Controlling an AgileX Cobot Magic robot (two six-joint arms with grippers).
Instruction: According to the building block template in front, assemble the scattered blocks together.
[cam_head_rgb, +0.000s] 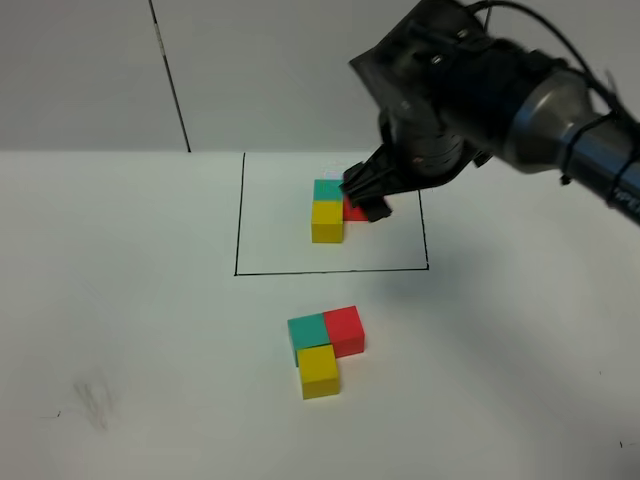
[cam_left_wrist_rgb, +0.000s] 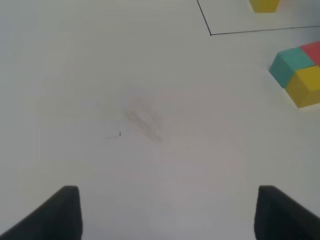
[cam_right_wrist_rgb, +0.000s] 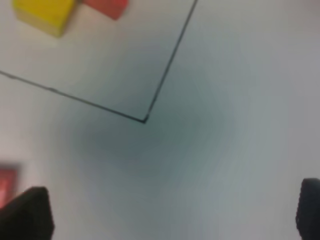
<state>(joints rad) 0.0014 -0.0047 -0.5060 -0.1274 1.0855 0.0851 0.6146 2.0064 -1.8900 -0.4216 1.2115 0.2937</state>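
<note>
The white table (cam_head_rgb: 120, 320) has 2 little groups of blocks on it. One group sits inside a thin black outline (cam_head_rgb: 238, 215) drawn on the table. This is the building block template (cam_head_rgb: 328, 208). It has a teal cube (cam_head_rgb: 326, 189) at the back, a yellow cube (cam_head_rgb: 327, 222) touching it in front, and a red cube (cam_head_rgb: 354, 211) beside the teal one. The red cube is partly hidden by the robot.

The other group has no outline. These are the scattered blocks (cam_head_rgb: 325, 348), nearer the camera and well apart from the outline. The teal block (cam_head_rgb: 307, 331) and the red block (cam_head_rgb: 344, 329) touch side by side, and the yellow block (cam_head_rgb: 320, 372) touches the teal one in front. Together they make the same L shape.

The right gripper (cam_head_rgb: 366, 195) hangs over bare table, just outside the outline near its front right corner. Its wrist view shows its 2 dark fingers (cam_right_wrist_rgb: 27, 212) far apart, with nothing between them.

The left gripper (cam_left_wrist_rgb: 165, 212) is over bare table near a faint gray smudge (cam_left_wrist_rgb: 142, 120). Its fingers (cam_left_wrist_rgb: 55, 212) are spread wide too, holding nothing. The blocks without an outline show at the edge of its view.
</note>
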